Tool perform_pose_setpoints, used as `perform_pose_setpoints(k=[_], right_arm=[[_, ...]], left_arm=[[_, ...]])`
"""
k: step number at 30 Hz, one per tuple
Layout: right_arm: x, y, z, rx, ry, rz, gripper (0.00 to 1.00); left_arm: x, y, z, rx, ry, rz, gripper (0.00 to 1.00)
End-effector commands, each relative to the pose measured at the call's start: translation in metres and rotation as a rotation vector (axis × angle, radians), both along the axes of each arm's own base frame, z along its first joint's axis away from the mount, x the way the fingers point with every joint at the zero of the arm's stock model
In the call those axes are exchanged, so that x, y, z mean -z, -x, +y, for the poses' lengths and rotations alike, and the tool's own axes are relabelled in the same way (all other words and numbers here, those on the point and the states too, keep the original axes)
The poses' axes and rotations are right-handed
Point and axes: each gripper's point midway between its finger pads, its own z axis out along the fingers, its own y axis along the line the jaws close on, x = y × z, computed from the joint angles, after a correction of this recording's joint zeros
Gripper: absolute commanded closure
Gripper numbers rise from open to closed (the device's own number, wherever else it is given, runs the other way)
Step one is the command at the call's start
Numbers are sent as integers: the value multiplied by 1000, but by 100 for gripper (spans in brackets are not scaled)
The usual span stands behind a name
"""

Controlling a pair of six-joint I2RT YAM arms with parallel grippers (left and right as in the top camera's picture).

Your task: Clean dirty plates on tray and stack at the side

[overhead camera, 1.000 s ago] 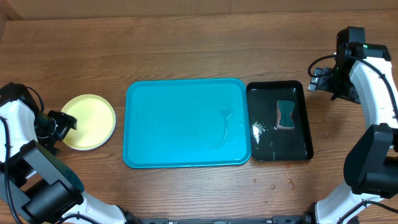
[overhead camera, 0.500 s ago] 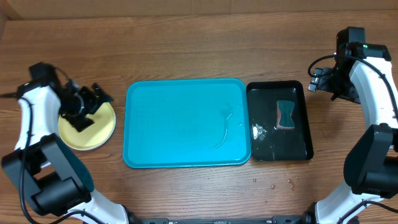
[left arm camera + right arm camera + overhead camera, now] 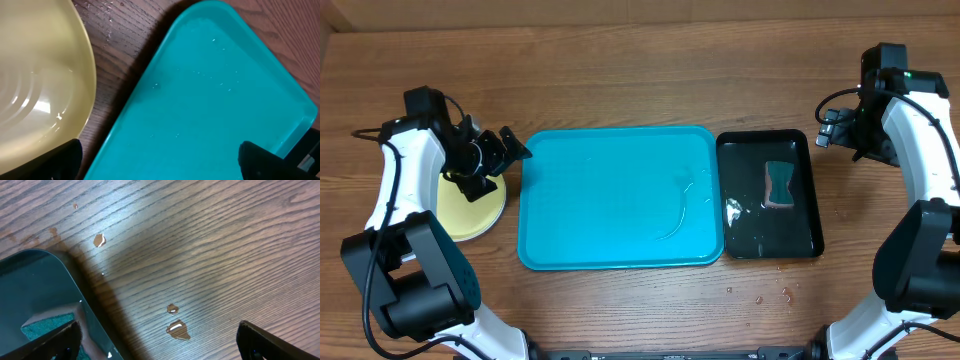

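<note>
The turquoise tray [image 3: 620, 196] lies in the middle of the table with nothing on it but water streaks. A pale yellow plate [image 3: 470, 210] sits on the table left of the tray, on top of the stack; the white and light blue plates are hidden. My left gripper [image 3: 505, 160] is open and empty, above the gap between the plate and the tray's left edge. In the left wrist view the plate [image 3: 35, 85] is at left and the tray [image 3: 210, 100] at right. My right gripper [image 3: 832, 128] is open and empty at the far right.
A glossy black tray [image 3: 770, 194] with a teal sponge [image 3: 779, 185] stands right of the turquoise tray; its corner shows in the right wrist view [image 3: 30, 290]. Water drops [image 3: 175, 327] lie on the wood beside it and near the table's front [image 3: 760, 295].
My left arm has swung from the table's left edge across the pale yellow plate toward the turquoise tray. The right arm has not moved.
</note>
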Motion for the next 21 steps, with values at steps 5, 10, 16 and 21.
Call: perform_pose_setpoints(k=[5,10,16,21], right_arm=[[-22,-4,4,-7,16,-70,0],[-74,-7,38,-94,27,-221,0],[-167,13,101,-258,11,-501,0],[-239,61,146,-401,-44,-726,0]], left_arm=[[-2,-1,-3,24,7,-17,0],[-2,-1,-3,23,7,-17,1],[-2,-1,-3,24,7,-17,0],[-2,-1,-3,23,7,-17,0]])
